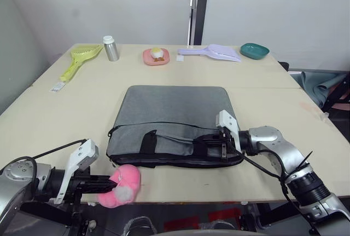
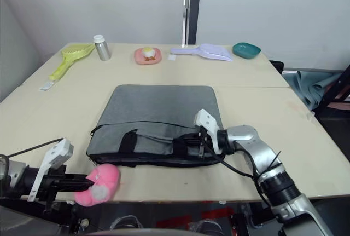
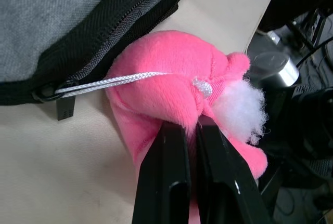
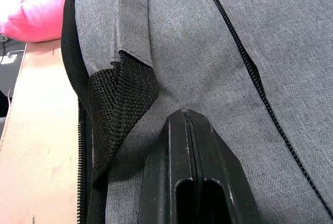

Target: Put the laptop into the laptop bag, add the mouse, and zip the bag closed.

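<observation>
The grey laptop bag [image 1: 172, 113] lies flat on the table, handles toward the front edge. The laptop and the mouse are hidden or out of view. A soft pink plush blob [image 1: 124, 184] sits at the bag's front left corner. A white cord [image 3: 114, 82] ties it to the zipper pull [image 3: 49, 94]. My left gripper [image 1: 109, 184] is shut on the pink blob [image 3: 171, 78] near the table's front edge. My right gripper [image 1: 200, 139] is shut, its tips [image 4: 183, 114] pressed against the grey fabric beside the right black handle [image 4: 117, 104].
Along the table's far side stand a yellow-green scoop [image 1: 82, 58], a metal bottle [image 1: 111, 48], a pink plate [image 1: 156, 57], a lilac scoop [image 1: 216, 52] and a teal bowl [image 1: 254, 50]. The table's front edge [image 1: 219, 197] runs just below the bag.
</observation>
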